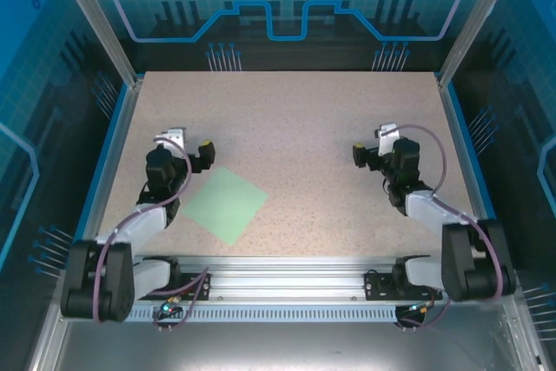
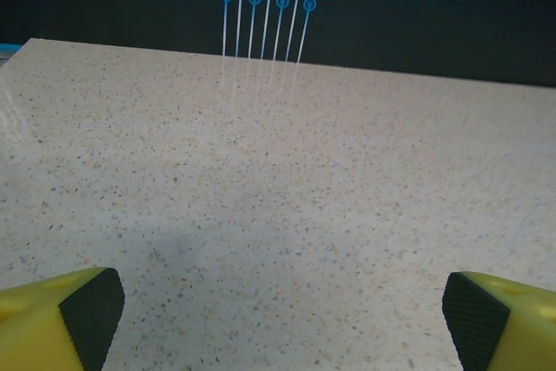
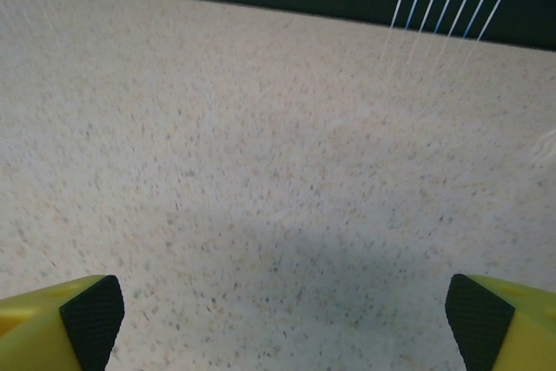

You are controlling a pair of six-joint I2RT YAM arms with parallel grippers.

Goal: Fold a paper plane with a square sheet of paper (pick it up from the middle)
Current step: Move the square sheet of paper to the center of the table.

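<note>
The square sheet of paper (image 1: pixel 224 204) is pale mint green and lies flat on the speckled table, turned like a diamond, with no fold showing. My left gripper (image 1: pixel 191 142) hovers just behind the sheet's far left corner, open and empty. Its yellow fingers with black pads (image 2: pixel 91 312) stand wide apart over bare table, the left gripper (image 2: pixel 282 319) holding nothing. My right gripper (image 1: pixel 371 138) is far to the right of the sheet, also open. In the right wrist view its pads (image 3: pixel 476 319) frame bare tabletop, and the right gripper (image 3: pixel 285 319) is empty.
The speckled table (image 1: pixel 295 119) is bounded by blue rails left and right and a dark back wall. A metal rail (image 1: pixel 278 280) carrying the arm bases runs along the near edge. Free tabletop lies between the arms and behind them.
</note>
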